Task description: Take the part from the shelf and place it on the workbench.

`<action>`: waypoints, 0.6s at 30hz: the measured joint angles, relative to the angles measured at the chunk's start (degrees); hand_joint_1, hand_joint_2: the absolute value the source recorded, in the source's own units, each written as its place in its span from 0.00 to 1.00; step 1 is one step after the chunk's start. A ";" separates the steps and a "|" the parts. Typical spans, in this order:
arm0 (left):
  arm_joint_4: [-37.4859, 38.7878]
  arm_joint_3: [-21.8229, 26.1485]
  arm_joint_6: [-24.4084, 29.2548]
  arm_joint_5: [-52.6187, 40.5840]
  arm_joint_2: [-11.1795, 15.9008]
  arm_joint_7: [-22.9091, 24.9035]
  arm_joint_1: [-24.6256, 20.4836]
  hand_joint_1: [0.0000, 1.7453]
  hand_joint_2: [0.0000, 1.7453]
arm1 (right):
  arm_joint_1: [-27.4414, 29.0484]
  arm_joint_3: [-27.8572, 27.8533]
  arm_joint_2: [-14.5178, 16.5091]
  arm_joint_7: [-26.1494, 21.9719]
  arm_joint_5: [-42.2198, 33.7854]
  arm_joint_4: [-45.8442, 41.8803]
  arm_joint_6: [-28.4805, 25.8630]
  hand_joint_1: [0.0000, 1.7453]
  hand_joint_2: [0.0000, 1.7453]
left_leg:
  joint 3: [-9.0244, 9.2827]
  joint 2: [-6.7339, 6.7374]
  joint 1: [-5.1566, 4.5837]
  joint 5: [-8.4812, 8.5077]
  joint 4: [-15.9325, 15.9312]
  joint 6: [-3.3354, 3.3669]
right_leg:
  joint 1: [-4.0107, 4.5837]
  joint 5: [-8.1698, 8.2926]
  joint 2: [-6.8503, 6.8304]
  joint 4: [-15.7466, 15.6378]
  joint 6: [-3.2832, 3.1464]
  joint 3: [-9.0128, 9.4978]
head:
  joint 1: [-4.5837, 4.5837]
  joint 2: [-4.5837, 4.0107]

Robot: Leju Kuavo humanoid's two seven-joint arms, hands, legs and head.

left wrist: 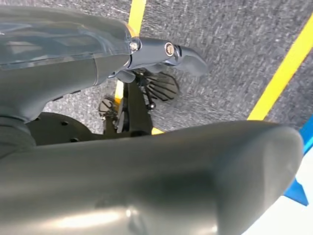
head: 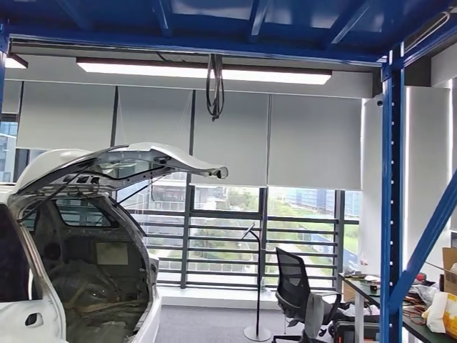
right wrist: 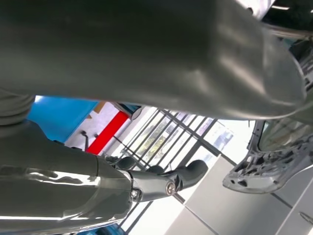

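- Nearest in the left wrist view is the left robot hand (left wrist: 155, 73), a grey thumb and dark fingers spread above grey carpet (left wrist: 229, 44) with nothing between them.
- Yellow floor lines (left wrist: 284, 73) cross the carpet beside that hand, and a blue edge (left wrist: 301, 188) meets the floor at the far side.
- In the right wrist view the right robot hand (right wrist: 162, 181) is raised, fingers apart and loosely extended, holding nothing; window rails and the raised hatch lie beyond it.
- From the head view, a white car (head: 81, 271) stands at the left with its hatch (head: 135, 161) lifted high; the stripped boot cavity is open toward the room.
- Open carpeted floor (head: 210, 321) runs between the car's rear and a black office chair (head: 293, 286), with a thin floor stand (head: 258, 286) on a round base near the middle.
- A blue steel upright (head: 392, 200) with a slanted brace rises at the right, under blue overhead beams (head: 216, 21).
- Behind the upright, a bench (head: 372, 293) carries loose clutter along its near edge: wires, a yellow-white bag (head: 442, 311) and a cardboard box (head: 450, 268) whose contents are hidden.
- Which item is the task's part, and where it lies, I cannot tell.
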 joint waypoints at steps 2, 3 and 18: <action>0.00 0.33 0.09 -0.31 0.02 0.01 0.07 0.00 0.00 | 1.18 -1.41 0.49 -0.29 0.40 -0.56 -0.16 0.00 0.00 | 0.02 -0.03 -0.13 -0.21 0.00 0.45 | -0.03 0.04 -0.03 -0.31 -0.05 0.20 | -0.01 0.00; 0.00 0.44 0.16 -0.48 0.02 0.01 0.06 0.00 0.00 | 1.69 -2.01 0.82 -0.37 0.94 -0.72 -0.43 0.00 0.25 | 0.03 -0.03 -0.19 -0.29 0.00 0.59 | -0.05 0.05 -0.03 -0.44 -0.06 0.27 | -0.01 0.00; -0.10 2.23 2.39 -2.49 -0.01 1.17 0.40 0.00 0.00 | 5.23 -4.33 8.04 6.26 32.44 0.62 -12.08 0.00 1.00 | 0.22 0.00 -0.58 -0.55 0.05 0.99 | -0.40 -0.23 0.00 -0.61 2.05 0.35 | -0.01 0.00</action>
